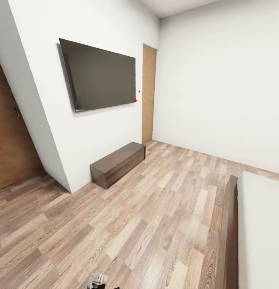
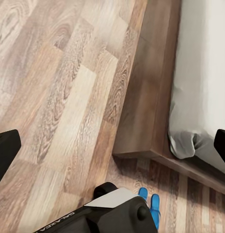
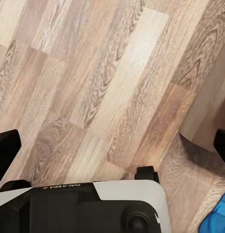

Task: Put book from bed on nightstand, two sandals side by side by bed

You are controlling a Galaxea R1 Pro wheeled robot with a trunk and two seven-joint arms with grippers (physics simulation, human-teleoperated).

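Both jaws released over bare floor (image 1: pixel 147 224); sandals (image 2: pixel 150 205) lie near bed (image 2: pixel 200 87) corner.

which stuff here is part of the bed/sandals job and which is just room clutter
Job things:
- bed, mattress on a dark frame
- sandals, blue, on the floor past the bed's corner
- wood-plank floor of the bedroom

Just there:
- wall TV
- long low wall cabinet
- tan door
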